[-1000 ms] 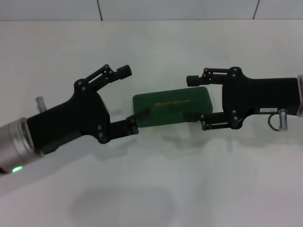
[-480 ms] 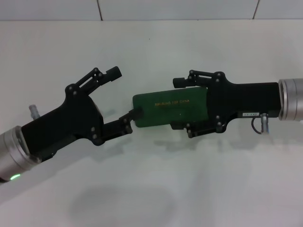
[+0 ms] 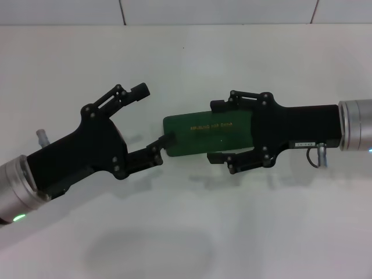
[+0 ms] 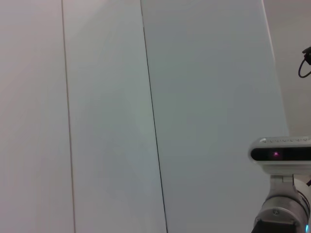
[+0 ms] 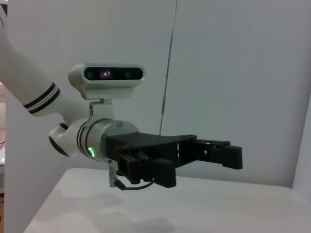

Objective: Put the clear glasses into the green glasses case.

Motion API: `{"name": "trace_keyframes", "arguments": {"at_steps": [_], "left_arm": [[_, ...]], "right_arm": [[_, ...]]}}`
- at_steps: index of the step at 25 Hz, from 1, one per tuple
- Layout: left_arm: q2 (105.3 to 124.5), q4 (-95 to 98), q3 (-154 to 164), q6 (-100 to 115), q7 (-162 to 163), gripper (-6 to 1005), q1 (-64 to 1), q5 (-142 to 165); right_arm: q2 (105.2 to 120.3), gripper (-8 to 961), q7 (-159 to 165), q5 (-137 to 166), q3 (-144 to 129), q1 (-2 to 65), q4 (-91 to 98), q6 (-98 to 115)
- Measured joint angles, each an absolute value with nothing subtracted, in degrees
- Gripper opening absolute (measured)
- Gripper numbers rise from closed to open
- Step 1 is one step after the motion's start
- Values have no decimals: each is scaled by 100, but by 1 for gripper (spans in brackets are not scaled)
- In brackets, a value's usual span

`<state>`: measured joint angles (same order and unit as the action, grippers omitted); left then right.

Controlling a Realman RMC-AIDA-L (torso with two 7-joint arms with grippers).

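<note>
The green glasses case lies shut on the white table, gold lettering on its lid facing up. My left gripper is open at the case's left end, with its lower fingertip well above that end. From the other side my right gripper is open and hovers well above the case's right end, one finger over the far edge and one just past the near edge. The clear glasses are out of view. The right wrist view shows the left arm's gripper above the table.
The white table ends at a tiled wall behind it. The robot's left wrist camera shows in the right wrist view and the right wrist camera in the left wrist view, which otherwise shows only wall panels.
My right gripper has slid left until its fingers are above the case's right end. The left gripper drew back slightly to the left, then held still. The case has not moved.
</note>
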<state>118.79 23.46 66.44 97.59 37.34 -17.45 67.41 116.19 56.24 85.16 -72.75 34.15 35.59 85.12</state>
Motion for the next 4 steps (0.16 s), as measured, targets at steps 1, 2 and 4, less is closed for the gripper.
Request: {"name": "trace_keyframes", "arguments": {"at_steps": [1, 2, 4], "left_arm": [[11882, 2346, 6645, 9763, 3734, 890, -1746, 6741], [11885, 2347, 6645, 9769, 3733, 890, -1748, 6741], [11888, 2348, 6644, 9780, 3732, 890, -1759, 6742]], "right_arm": [[11619, 892, 5619, 8516, -7276, 3415, 3559, 8521], [11619, 892, 5614, 8516, -7277, 3414, 3559, 8531], [11619, 892, 5605, 8516, -7280, 3414, 3559, 8546]]}}
